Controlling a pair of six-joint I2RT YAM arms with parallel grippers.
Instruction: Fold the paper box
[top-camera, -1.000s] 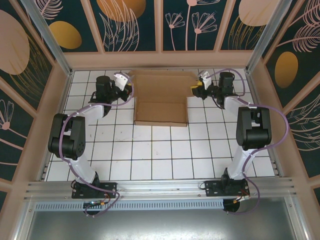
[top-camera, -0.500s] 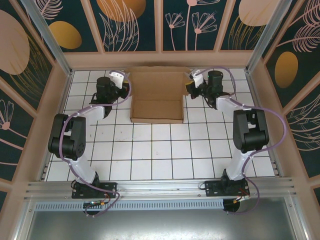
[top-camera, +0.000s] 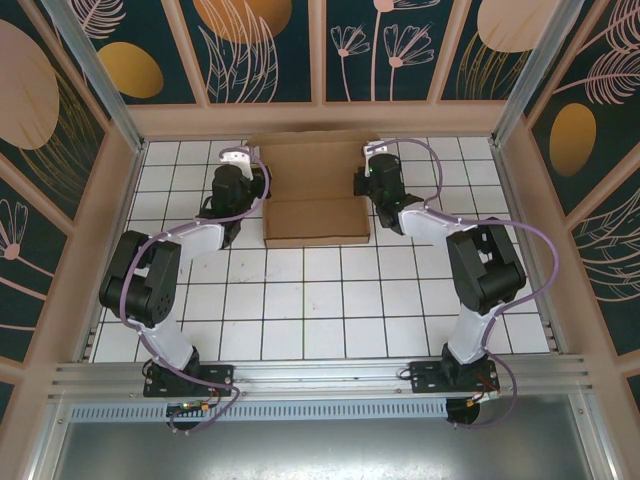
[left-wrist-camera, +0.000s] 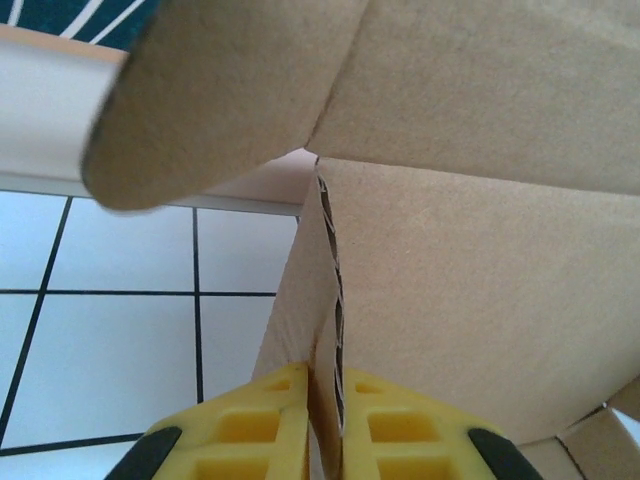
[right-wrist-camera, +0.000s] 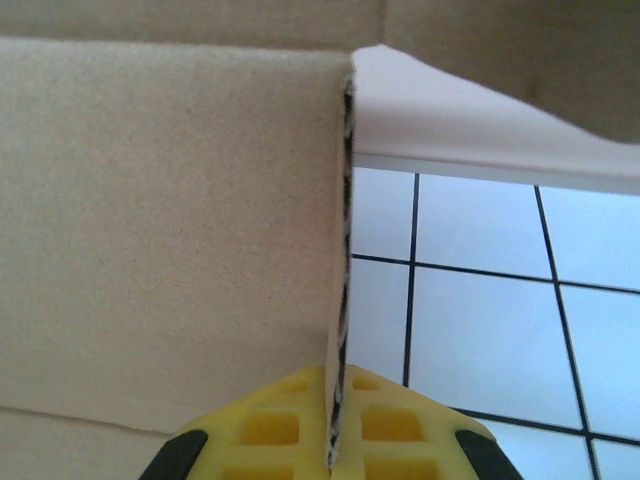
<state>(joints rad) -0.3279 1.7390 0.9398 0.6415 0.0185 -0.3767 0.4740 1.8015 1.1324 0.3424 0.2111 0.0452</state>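
Cardboard of paper box (top-camera: 315, 195) looked light, stiff, crease-prone, likely to slide on tiles (top-camera: 300, 300); best held at thin flap edges. Box sat close before back wall (top-camera: 315, 118), centred on it. Both tools clamped: left gripper (left-wrist-camera: 322, 400) pinched 1 upright side-flap edge, right gripper (right-wrist-camera: 335, 405) opposite flap. Count: 1 box, 2 grippers.

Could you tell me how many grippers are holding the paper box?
2: the left gripper pinches the paper box at its left edge; the right gripper at its right edge.
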